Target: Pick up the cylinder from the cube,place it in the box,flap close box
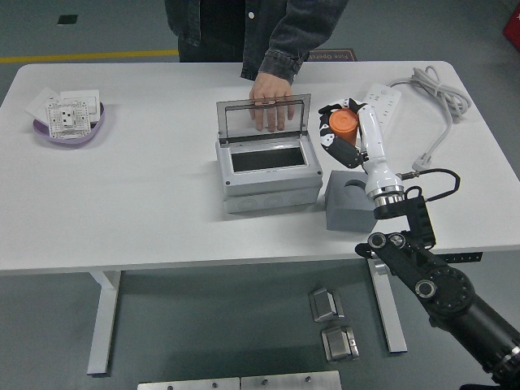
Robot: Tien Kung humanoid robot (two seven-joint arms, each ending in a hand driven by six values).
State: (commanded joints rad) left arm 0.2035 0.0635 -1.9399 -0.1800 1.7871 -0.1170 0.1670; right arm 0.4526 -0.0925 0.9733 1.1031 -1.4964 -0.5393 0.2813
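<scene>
We see the right hand (341, 130) clenched around the orange cylinder (344, 123), holding it in the air just above and at about 12 o'clock from the grey cube (351, 201), whose round socket on top now shows bare. The white forearm runs from the hand down toward 5 o'clock, over the cube, to the black arm at the lower right. The grey box (268, 172) sits mid-surface, at 9 o'clock from the cube and close beside it, its clear lid (264, 118) standing upright and its dark inside exposed. At 12 o'clock, a person's hand (270, 101) rests behind the raised lid, fingers showing through it. A white power strip (380, 104) with its grey cord lies at 2 to 3 o'clock from the cylinder. A purple dish (69, 126) carrying white parts sits far off at 9 o'clock on the white surface (146, 211).
</scene>
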